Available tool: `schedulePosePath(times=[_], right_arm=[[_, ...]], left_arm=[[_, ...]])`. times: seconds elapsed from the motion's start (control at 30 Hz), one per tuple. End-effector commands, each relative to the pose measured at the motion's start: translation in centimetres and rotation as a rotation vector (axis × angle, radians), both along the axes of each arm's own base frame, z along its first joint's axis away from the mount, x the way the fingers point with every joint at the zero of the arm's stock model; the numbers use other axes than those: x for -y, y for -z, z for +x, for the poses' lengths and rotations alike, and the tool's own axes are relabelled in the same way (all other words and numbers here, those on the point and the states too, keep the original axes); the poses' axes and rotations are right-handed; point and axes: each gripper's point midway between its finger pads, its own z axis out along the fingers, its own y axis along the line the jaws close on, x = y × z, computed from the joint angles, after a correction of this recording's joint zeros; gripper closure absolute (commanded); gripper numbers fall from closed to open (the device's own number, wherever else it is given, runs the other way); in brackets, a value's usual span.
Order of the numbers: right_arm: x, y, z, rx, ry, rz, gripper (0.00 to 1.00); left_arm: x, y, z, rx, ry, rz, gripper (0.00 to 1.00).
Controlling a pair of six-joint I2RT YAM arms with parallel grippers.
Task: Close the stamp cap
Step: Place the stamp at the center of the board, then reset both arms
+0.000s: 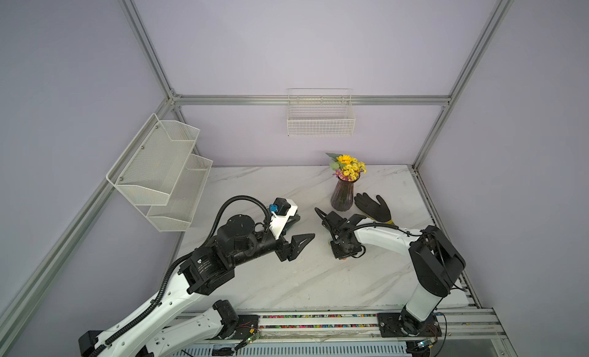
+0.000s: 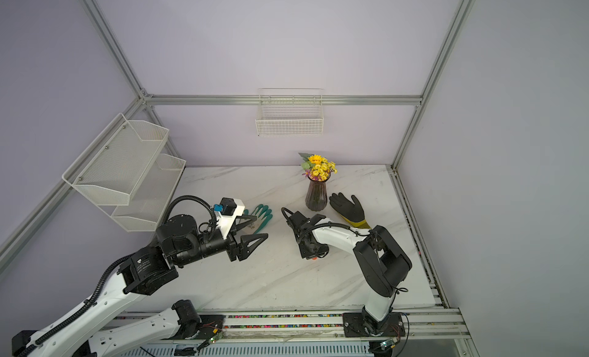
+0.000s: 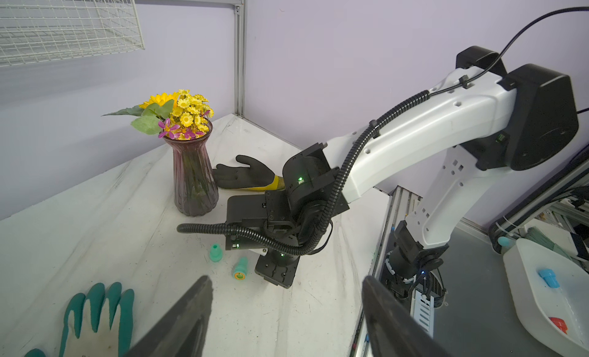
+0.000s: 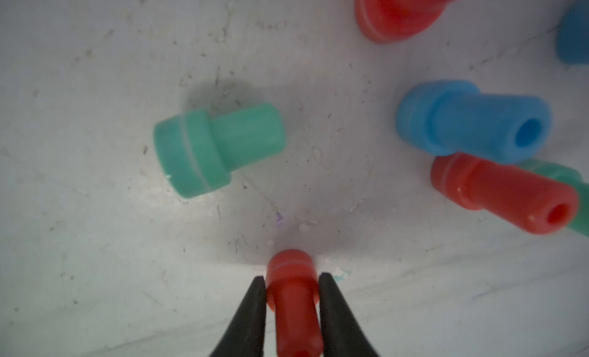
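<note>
**Risk: red stamp tips, or its cap lifts, when the right claw moves**

Right claw (image 4: 291,275) points down at the surface (image 1: 287,285); its fingers flank the red stamp (image 4: 291,295), close against the flange; can't tell whether they clamp it or only touch it. The stamp looks to stand cap-end down on the surface; the cap (image 4: 291,256) is on with a thin seam showing; can't tell if it is fully seated.

What could go wrong:
- Cap half-seated: it comes off on the first lift; cause would be too light or off-axis a push.
- Stamp rests on a small rounded end; if the fingers part unevenly, one drags the flange; it topples and rolls.
- If the fingers cling to the flange, lifting pulls the body up off the cap.
- Green stamp (image 4: 216,145) lies apart on one side; blue stamp (image 4: 471,122) and other red stamp (image 4: 503,193) touch each other on the opposite side; a rolling stamp could knock into them.
- Left claw (image 1: 306,225) is wide open and empty, well apart from the stamp; no bracing from it.
- Further back, green glove (image 2: 262,213) lies just past the left claw; harmless.
- Vase (image 1: 342,196) stands near the right wrist, black glove (image 1: 374,208) just beside it; a backward retreat could clip the vase; it looks top-heavy.
</note>
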Motion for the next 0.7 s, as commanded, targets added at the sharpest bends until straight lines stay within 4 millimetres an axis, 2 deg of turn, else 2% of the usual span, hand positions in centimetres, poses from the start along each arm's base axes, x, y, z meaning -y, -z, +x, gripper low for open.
schedulePosePath(times=[0.0, 0.2, 0.37, 0.43, 0.5, 0.53, 0.57, 0.67], right_arm=[[0.9, 0.7, -0.7, -0.024, 0.011, -0.041, 0.57], [0.0, -4.4, 1.1, 0.110, 0.033, 0.067, 0.44], [0.9, -9.0, 2.5, 0.223, 0.072, 0.152, 0.41], [2.1, -10.5, 3.1, 0.273, 0.092, 0.171, 0.40], [4.1, -11.7, 4.1, 0.321, 0.128, 0.166, 0.34], [5.2, -12.0, 4.6, 0.342, 0.145, 0.156, 0.25], [6.4, -12.4, 5.2, 0.372, 0.164, 0.139, 0.04], [10.6, -14.5, 7.4, 0.516, 0.243, 0.061, 0.03]], left_arm=[[-1.1, -1.3, 0.5, 0.024, -0.063, -0.037, 0.27], [-2.9, -0.5, 2.4, 0.033, -0.211, -0.018, 0.23], [-5.8, 2.1, 5.4, 0.021, -0.455, 0.045, 0.18], [-7.0, 3.3, 6.4, 0.024, -0.545, 0.072, 0.15], [-8.7, 4.6, 7.6, 0.032, -0.664, 0.105, 0.10], [-9.6, 5.4, 8.0, 0.036, -0.721, 0.126, 0.03], [-10.8, 6.4, 8.7, 0.037, -0.794, 0.158, 0.00], [-14.1, 9.4, 10.2, 0.006, -0.968, 0.229, 0.00]])
